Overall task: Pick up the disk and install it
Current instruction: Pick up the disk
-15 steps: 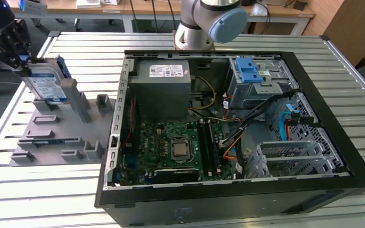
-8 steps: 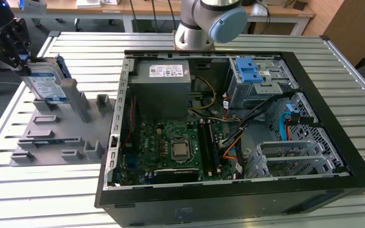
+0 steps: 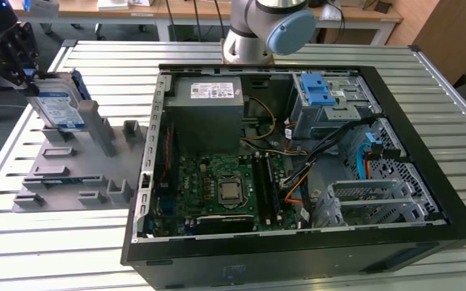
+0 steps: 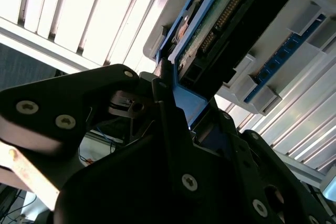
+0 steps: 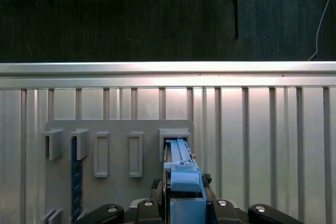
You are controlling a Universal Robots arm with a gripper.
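The disk [image 3: 57, 108], a silver drive with a blue-and-white label and blue rails, stands on edge at the far corner of the grey holder block [image 3: 79, 176], at the exterior view's left. My black gripper [image 3: 27, 76] is at its upper end, shut on it. In the first wrist view the disk's blue rail [image 5: 182, 169] runs between my fingers [image 5: 152, 186] down to a slot of the holder [image 5: 176, 139]. In the second wrist view the gripper [image 4: 178, 103] clamps the blue edge, and the disk's circuit-board side [image 4: 220, 19] shows beyond.
An open black computer case [image 3: 415, 127] lies to the exterior view's right of the holder. Inside are a grey power supply [image 3: 209, 103], a motherboard [image 3: 216, 188], a metal cage with a blue latch [image 3: 322, 97] and a second cage [image 3: 378, 200]. All rest on a slatted metal table [image 3: 55, 248].
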